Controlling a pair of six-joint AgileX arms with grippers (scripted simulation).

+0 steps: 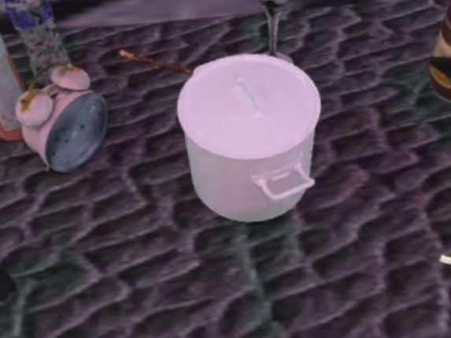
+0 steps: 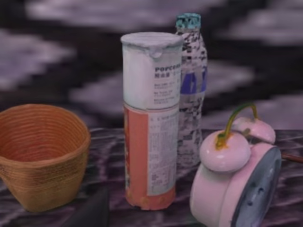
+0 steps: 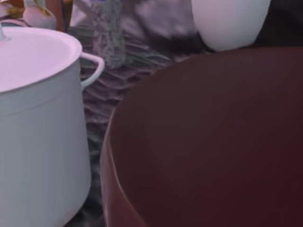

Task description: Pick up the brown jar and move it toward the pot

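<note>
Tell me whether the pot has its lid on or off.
On. The pot is closed: its flat lid sits level across the rim in the top view, small handle at its centre.

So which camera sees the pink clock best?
The left wrist view shows the pink clock best: it is close, with its bells and part of its face plain to see. The top view shows the whole clock, lying tilted at the table's left, but farther off. The right wrist view catches only a bell at its edge.
</note>
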